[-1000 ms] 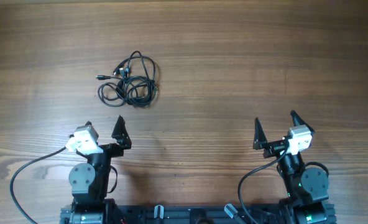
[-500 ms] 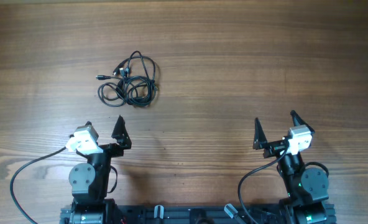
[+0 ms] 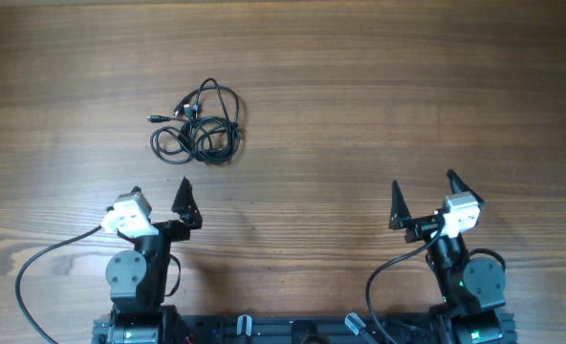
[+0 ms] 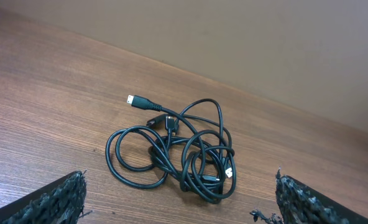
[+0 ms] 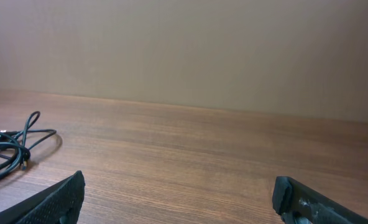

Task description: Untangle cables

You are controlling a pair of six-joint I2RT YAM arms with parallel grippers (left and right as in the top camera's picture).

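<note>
The cables (image 3: 199,124) lie in one tangled bunch of thin black loops on the wooden table, left of centre. In the left wrist view the cables (image 4: 178,152) sit just ahead of the fingers, with a plug end (image 4: 137,102) sticking out to the left. My left gripper (image 3: 159,191) is open and empty, a short way in front of the bunch. My right gripper (image 3: 424,191) is open and empty at the right, far from the cables. The right wrist view shows only a loop of the cables (image 5: 13,146) at its left edge.
The wooden table (image 3: 379,96) stretches wide around the bunch. A thick black wire (image 3: 34,277) curves from the left arm's base at the front edge. A plain wall (image 5: 184,50) stands behind the table.
</note>
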